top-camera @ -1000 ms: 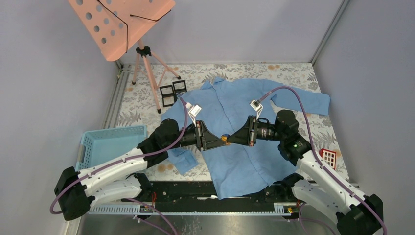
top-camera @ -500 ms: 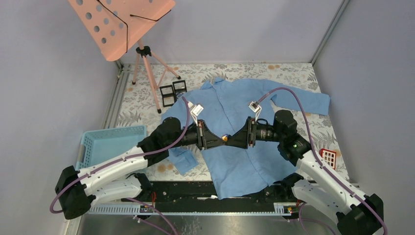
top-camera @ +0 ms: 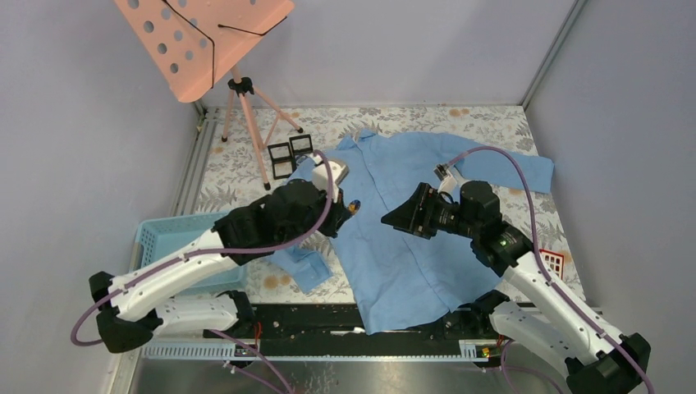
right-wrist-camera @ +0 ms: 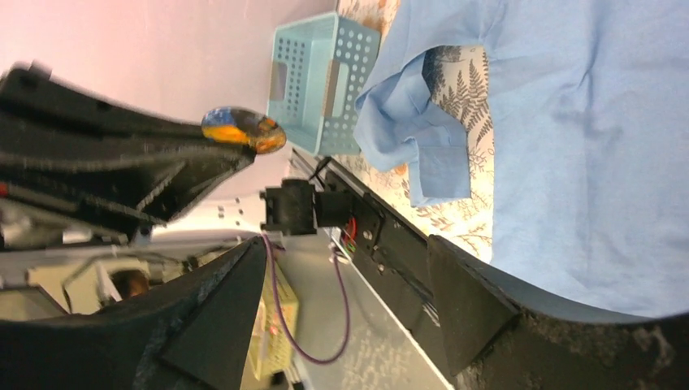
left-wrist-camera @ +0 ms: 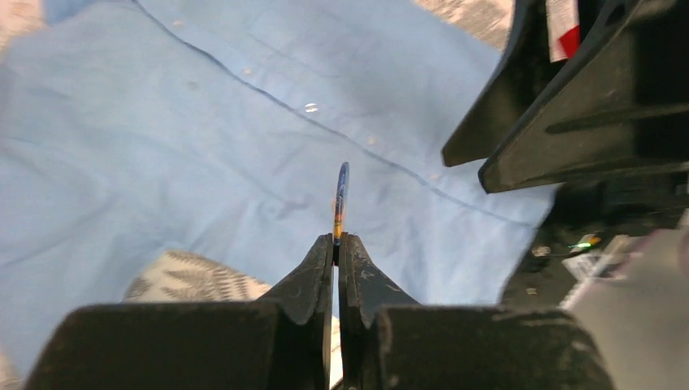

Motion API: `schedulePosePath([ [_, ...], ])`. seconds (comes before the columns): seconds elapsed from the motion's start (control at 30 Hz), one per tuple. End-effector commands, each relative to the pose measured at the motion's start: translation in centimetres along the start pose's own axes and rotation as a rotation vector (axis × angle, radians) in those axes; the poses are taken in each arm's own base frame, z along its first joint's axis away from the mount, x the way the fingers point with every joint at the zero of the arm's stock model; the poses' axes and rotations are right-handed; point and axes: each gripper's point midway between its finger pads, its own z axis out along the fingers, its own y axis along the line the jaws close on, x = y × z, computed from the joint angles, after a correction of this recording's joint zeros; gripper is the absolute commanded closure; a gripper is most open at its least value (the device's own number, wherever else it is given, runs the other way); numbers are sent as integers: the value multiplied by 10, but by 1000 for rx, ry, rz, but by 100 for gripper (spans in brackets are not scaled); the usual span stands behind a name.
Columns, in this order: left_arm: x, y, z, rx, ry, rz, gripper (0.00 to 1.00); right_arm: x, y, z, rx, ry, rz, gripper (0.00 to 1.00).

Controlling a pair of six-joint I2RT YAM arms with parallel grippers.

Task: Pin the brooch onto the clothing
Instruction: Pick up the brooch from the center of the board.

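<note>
The brooch (left-wrist-camera: 340, 199), a small flat disc with orange and dark blue on its face, is up in the air and not on the fabric: the left wrist view shows it edge-on, clamped at its lower rim between the closed fingers of the left gripper (left-wrist-camera: 337, 240), with the shirt (left-wrist-camera: 162, 146) lying flat below and its button line running past underneath. From the overhead camera the brooch (top-camera: 354, 206) hangs over the wearer's-side panel at about 10 o'clock from the middle of the shirt (top-camera: 394, 254), near the sleeve that folds back at 8 o'clock. The right gripper (top-camera: 394, 220) sits at 3 o'clock from the brooch, apart from it, fingers spread wide and holding nothing; its own camera looks between those fingers at the brooch (right-wrist-camera: 244, 130) at a slant. The shirt is spread collar-up on the floral table cover (top-camera: 492, 123), with a light blue basket (top-camera: 176, 234) at 9 o'clock and a pink music stand (top-camera: 201, 41) at 11 o'clock. So the pick-up looks done and the brooch is carried over the garment, but no pinning has begun. Whether its clasp is open cannot be told. What remains, by my reading, is to lower it to the cloth, pass the pin through, and close it.
</note>
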Motion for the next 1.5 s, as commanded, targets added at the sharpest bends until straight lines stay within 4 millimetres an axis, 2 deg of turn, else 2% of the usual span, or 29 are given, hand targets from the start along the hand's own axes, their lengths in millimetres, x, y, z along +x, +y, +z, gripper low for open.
schedulePosePath([
  [0.0,-2,30,-6,-260,69,295,100,-18,11,-3,48,-94,177,22],
  [0.2,-8,14,11,-300,80,527,100,-32,16,1,37,-155,292,30],
  [0.37,-3,1,27,-263,48,594,100,-36,15,15,-17,-163,414,31],
  [0.53,8,-7,38,-239,32,620,100,-32,12,32,2,-124,450,36],
  [0.73,22,-5,47,-258,56,667,100,-31,6,44,34,-133,477,41],
  [0.87,28,-4,48,-266,61,684,100,-22,-2,56,54,-111,505,44],
  [1.03,34,-3,51,-293,70,712,100,-11,-5,68,54,-91,531,53],
  [1.27,41,-1,53,-366,82,787,100,-7,-11,73,87,-95,536,66],
  [1.37,45,-2,55,-404,79,820,100,-6,-14,74,98,-97,545,68],
  [1.47,51,-3,57,-431,86,849,100,-5,-19,74,110,-108,554,76],
])
